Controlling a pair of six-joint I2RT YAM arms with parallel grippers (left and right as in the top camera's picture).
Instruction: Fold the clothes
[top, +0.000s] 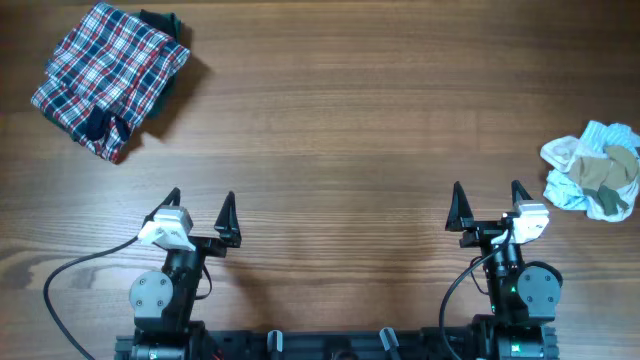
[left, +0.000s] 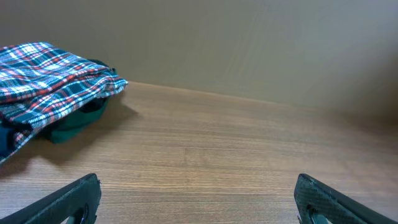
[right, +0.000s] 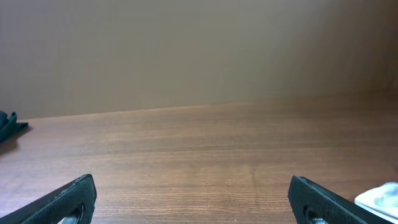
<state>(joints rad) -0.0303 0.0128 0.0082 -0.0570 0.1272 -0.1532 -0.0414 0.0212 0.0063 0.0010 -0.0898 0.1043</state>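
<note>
The plaid garment (top: 108, 78) lies at ten o'clock on the tabletop (top: 340, 110), bunched into a rough, loosely doubled bundle on top of a dark green cloth (top: 165, 25) that peeks out at its far edge. A second crumpled pile (top: 593, 170) of pale blue, white and tan fabric sits at three o'clock, close to the rim. The left fingers (top: 228, 218) at nine o'clock and the right fingers (top: 459, 208) at three o'clock are both spread wide, hold nothing, and are well apart from either heap. The plaid looks light, thin and limp: it should sag and drape when lifted, and its layers will likely slide over one another and over the smooth wood. It is neither fragile nor stiff, so a firm pinch is safe. The best hold is probably on a trimmed edge or outer corner, where the seam gives some body, one corner per arm, taking a single layer only so the cloth can be spread flat before creasing.
</note>
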